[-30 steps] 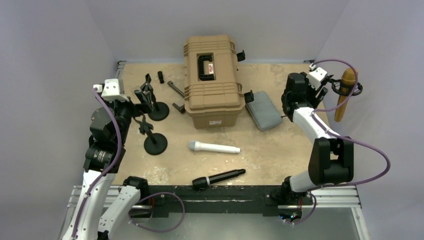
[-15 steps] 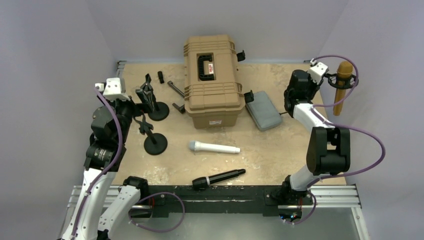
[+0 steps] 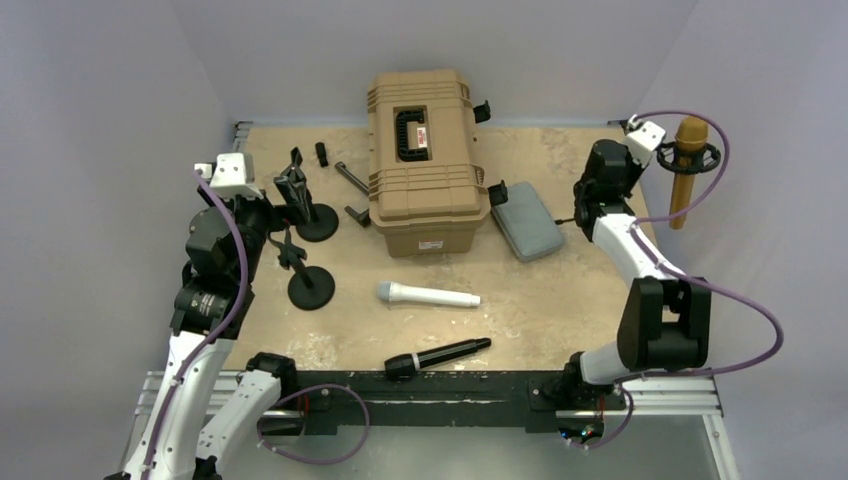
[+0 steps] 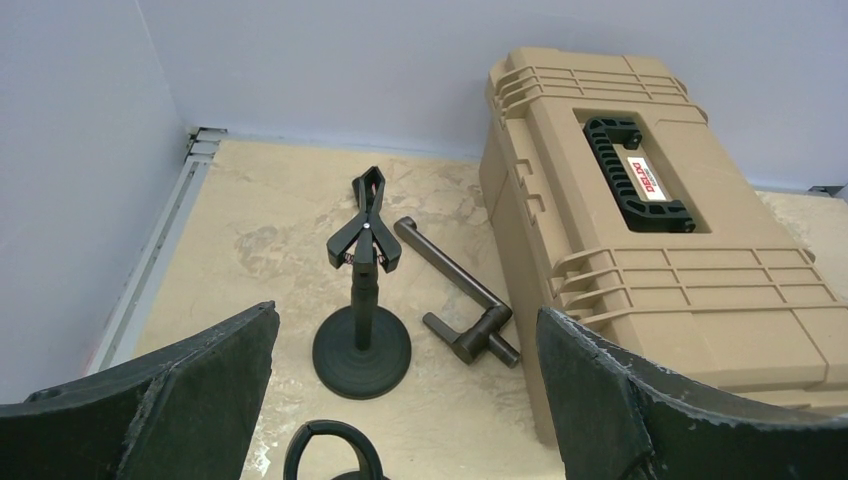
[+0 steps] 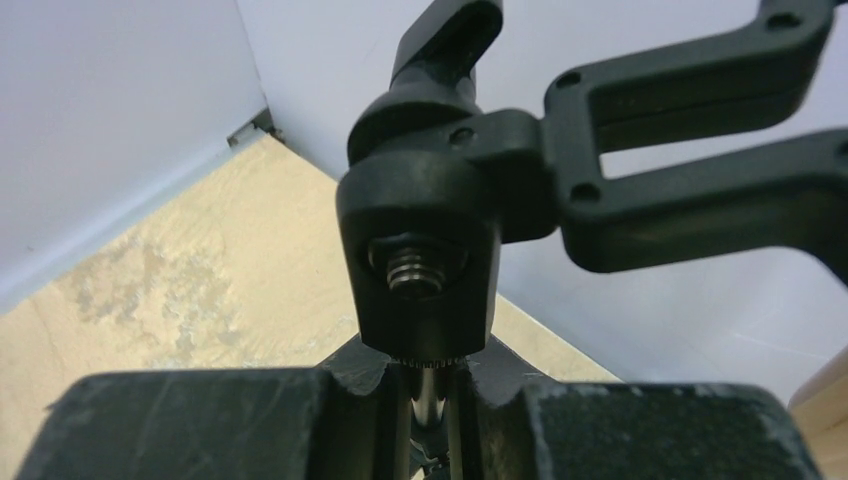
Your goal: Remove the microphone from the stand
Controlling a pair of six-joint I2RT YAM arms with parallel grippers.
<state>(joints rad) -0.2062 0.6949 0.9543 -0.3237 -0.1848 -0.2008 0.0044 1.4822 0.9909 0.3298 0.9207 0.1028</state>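
Gold microphone (image 3: 688, 165) stays mounted, upper right. Right gripper (image 5: 425, 402) has just clamped, seemingly on the stand post (image 5: 424, 372); left gripper (image 4: 405, 325) gapes empty.

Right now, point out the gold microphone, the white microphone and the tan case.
gold microphone (image 3: 683, 195), top view, on its handle
white microphone (image 3: 440, 297), top view, on its handle
tan case (image 3: 440, 195), top view, on its lid

Soft, even light; close right-wrist foreground blurred
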